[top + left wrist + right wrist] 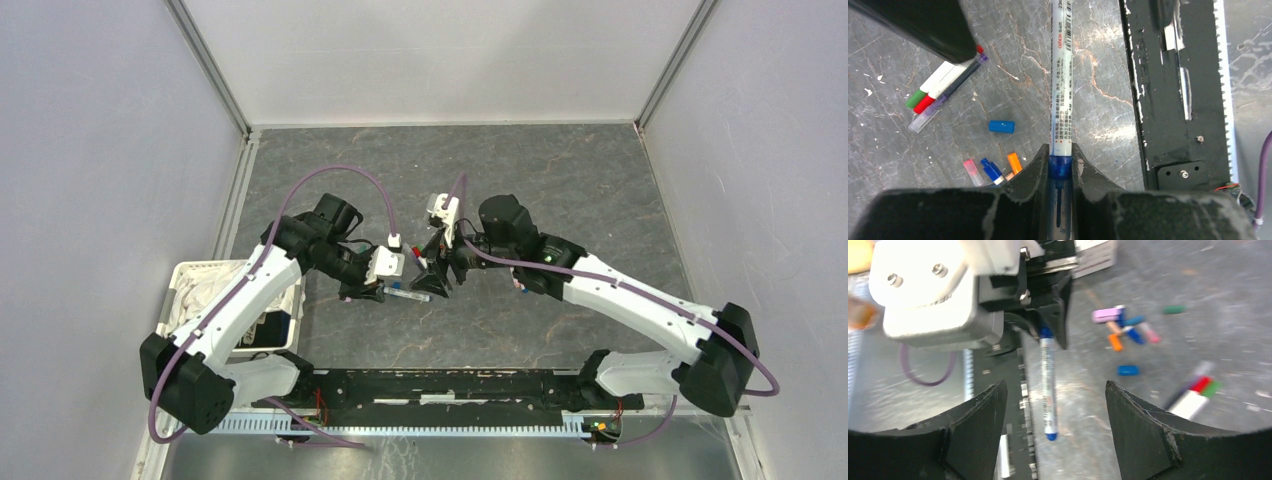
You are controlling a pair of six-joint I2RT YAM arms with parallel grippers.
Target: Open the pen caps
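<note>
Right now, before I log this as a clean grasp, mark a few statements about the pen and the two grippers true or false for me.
1. The left gripper is shut on a white-barrelled pen. True.
2. The right gripper is clamped on that pen's free end. False: its jaws stand open and do not touch the pen.
3. A loose blue cap lies on the table, apart from the cluster of other caps. True.
4. The bundle of pens with green and red ends stands upright. False: it lies flat on the table.
5. The held pen's free end is orange. False: it is blue.
</note>
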